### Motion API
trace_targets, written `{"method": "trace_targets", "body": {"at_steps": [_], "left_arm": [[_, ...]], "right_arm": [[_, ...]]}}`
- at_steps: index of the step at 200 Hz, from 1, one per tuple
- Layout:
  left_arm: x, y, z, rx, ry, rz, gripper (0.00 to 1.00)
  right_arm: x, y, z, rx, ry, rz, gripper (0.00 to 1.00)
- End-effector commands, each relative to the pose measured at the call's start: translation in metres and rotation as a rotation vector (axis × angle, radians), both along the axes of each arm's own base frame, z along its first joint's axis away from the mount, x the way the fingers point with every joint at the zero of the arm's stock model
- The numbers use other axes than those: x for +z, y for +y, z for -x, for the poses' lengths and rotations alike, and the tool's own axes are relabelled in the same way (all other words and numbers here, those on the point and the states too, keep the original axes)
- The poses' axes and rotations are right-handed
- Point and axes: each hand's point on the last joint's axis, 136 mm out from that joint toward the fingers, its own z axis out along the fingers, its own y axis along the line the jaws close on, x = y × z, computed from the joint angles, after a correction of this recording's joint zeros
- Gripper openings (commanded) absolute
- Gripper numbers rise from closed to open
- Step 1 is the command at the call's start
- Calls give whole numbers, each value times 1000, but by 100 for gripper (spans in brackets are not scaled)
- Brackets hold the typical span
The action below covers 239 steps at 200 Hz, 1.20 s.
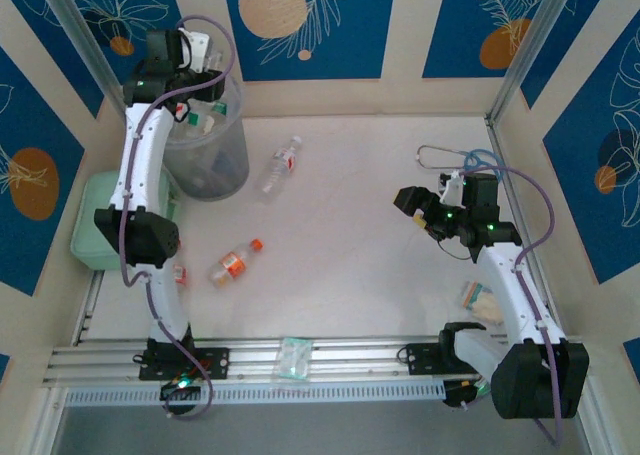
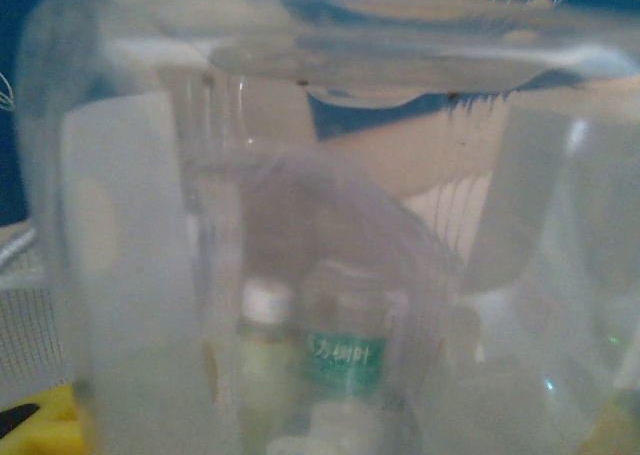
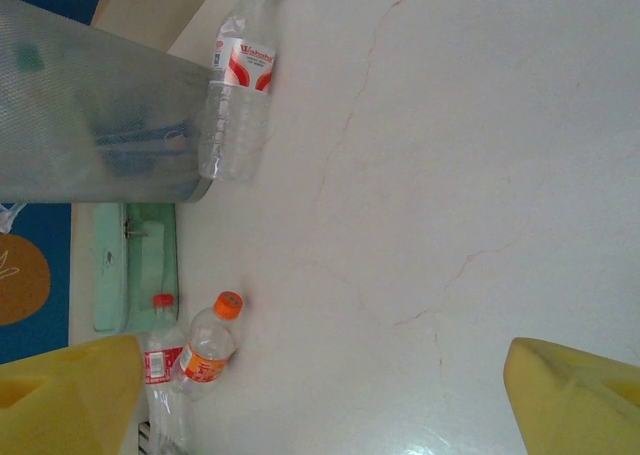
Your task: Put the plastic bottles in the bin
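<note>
Lying flat, red-labelled bottle points cap toward back wall.

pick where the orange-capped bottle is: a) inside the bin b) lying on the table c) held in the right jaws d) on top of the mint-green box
b, the orange-capped bottle lies on its side on the bare table, apart from the bin.

Left arm and right arm: white links, black joint housings, lilac cables, green indicator lights. My right fingers are yellow.
</note>
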Motion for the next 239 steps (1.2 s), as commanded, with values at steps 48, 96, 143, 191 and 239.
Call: {"method": "trace_targets", "body": {"at_steps": [48, 96, 143, 191, 239], "left_arm": [[-7, 34, 24, 11, 85, -215, 89], [26, 32, 28, -3, -12, -107, 94], [29, 31, 1, 12, -80, -17, 79], [28, 28, -28, 39, -136, 104, 55], [-32, 46, -27, 83, 26, -33, 46]], "right_arm": [[-4, 10, -1, 34, 19, -11, 93], [-9, 18, -4, 53, 32, -7, 93], [-12, 22, -5, 67, 39, 3, 93], [-16, 26, -4, 79, 50, 8, 93], [-14, 31, -5, 92, 49, 17, 93]]}}
